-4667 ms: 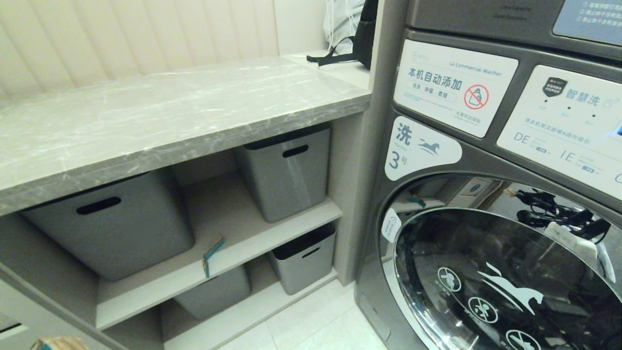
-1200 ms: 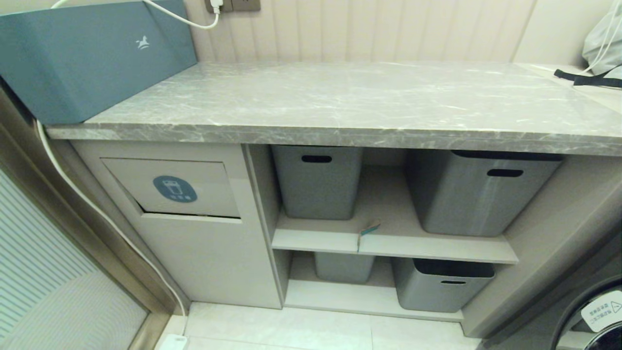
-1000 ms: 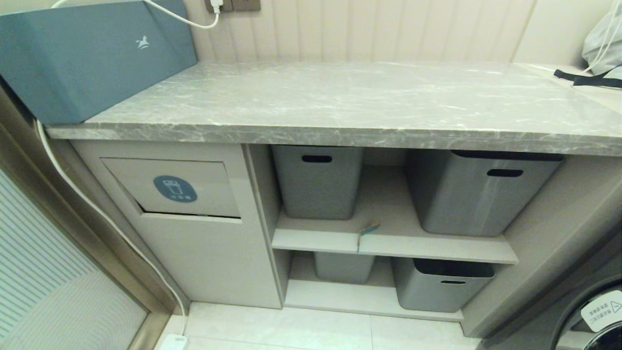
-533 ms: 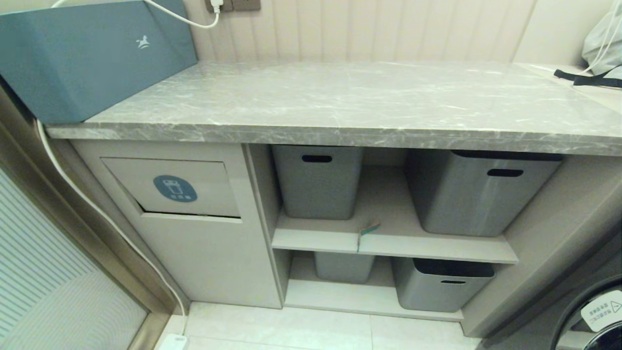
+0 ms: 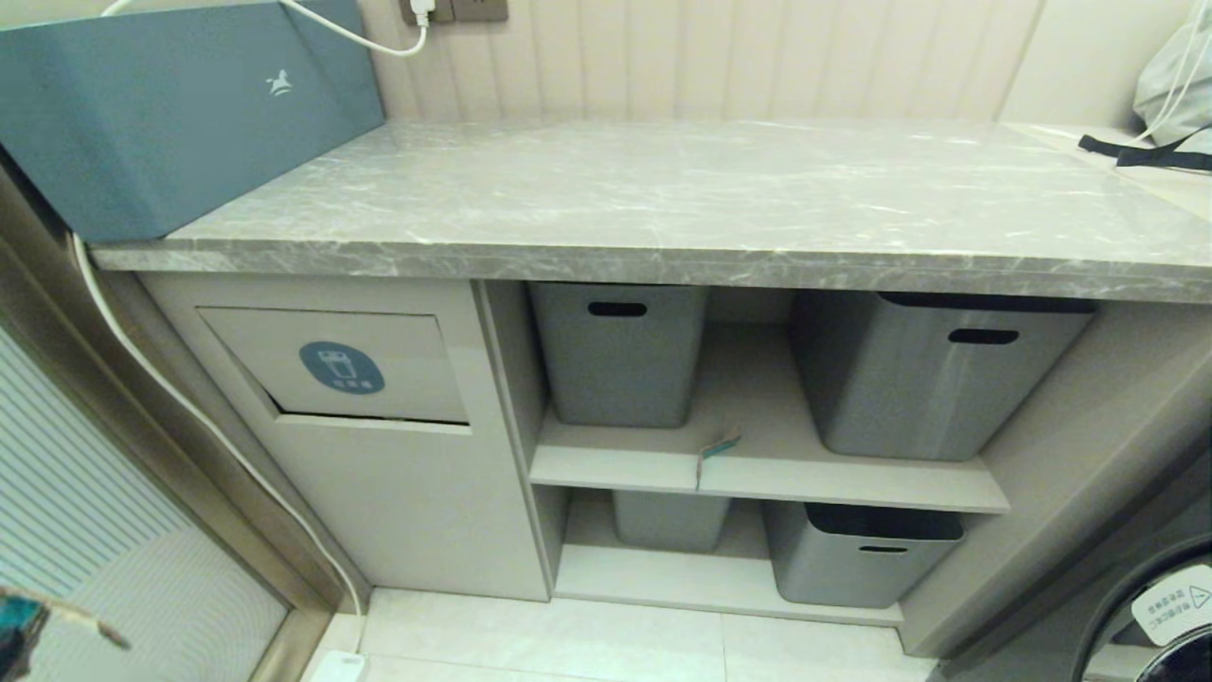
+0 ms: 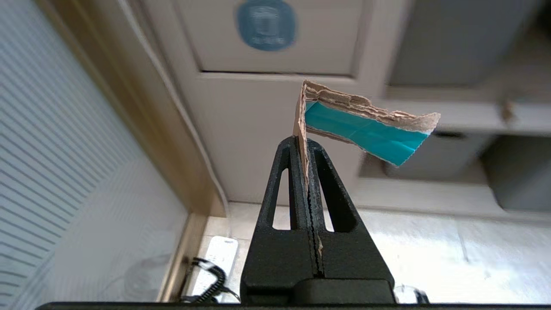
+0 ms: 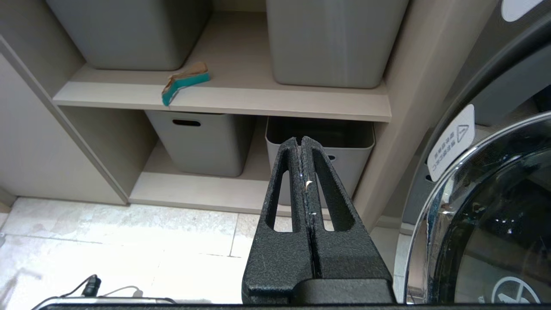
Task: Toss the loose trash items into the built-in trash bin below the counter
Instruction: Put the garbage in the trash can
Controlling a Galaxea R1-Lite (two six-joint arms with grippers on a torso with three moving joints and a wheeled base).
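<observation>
One cardboard scrap (image 6: 366, 129) is clamped in the left tool (image 6: 306, 144), which sits low at the robot's left with the bin flap (image 6: 267, 38) ahead and above it; a second scrap (image 5: 718, 447) lies at the front edge of the upper shelf (image 5: 852, 488) between two grey tubs (image 5: 620, 355), so at least that one remains, and no third shows. The flap (image 5: 341, 365) looks shut under the tabletop (image 5: 663, 189), with bare floor (image 5: 615, 644) before it; the right tool (image 7: 302, 142) hangs together, empty, near the washer (image 7: 486, 215).
</observation>
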